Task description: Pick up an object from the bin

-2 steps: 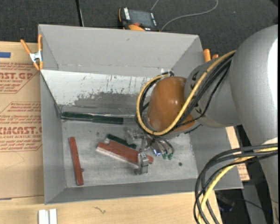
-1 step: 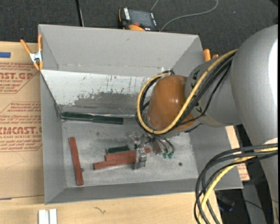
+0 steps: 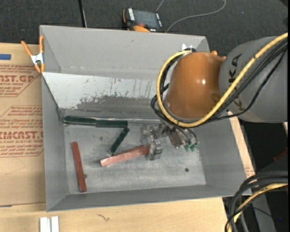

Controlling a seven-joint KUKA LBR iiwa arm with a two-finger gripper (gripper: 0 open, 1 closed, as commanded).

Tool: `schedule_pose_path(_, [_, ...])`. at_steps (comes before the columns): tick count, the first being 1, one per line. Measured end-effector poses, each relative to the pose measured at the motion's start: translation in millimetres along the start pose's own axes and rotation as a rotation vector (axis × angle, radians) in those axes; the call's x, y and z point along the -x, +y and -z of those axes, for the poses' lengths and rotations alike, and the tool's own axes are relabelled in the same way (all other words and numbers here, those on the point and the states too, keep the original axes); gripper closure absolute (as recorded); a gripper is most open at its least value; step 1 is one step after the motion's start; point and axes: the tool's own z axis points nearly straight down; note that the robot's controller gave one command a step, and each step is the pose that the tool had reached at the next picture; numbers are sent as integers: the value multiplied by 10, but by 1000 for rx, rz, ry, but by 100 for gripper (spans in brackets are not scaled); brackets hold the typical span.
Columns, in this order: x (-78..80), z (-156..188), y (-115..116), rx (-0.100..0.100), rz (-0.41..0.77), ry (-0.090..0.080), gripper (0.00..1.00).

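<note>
So the hand (image 3: 153, 149) is low over the bin (image 3: 111, 81) floor, a bit toward 3 o'clock from the middle, right at the 3 o'clock end of the pink stick (image 3: 123, 157). That stick lies flat and runs from the hand out toward 8 o'clock. The orange cover on the wrist blocks a lot, so honestly I can't tell if the hand is wide or narrow, or if it has the stick or is just touching it. My guess is that the pink stick is the target. If so, grabbing it by the very tip looks sketchy to me: it's long, so it'll probably droop or twist out on the lift. I'd shift the grip along it toward 8 o'clock, closer to its middle, square up across its width, close firmly and go straight up. Nothing else is really in the way. The short green stick (image 3: 120, 137) sits near, at about 10 o'clock from the hand; the long green stick (image 3: 92, 122) lies along the back wall, and the red stick (image 3: 78, 167) is well apart at 9 o'clock.
</note>
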Motion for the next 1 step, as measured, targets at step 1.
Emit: schedule_pose_path(1, [-127,876,-324,0,539,1,100])
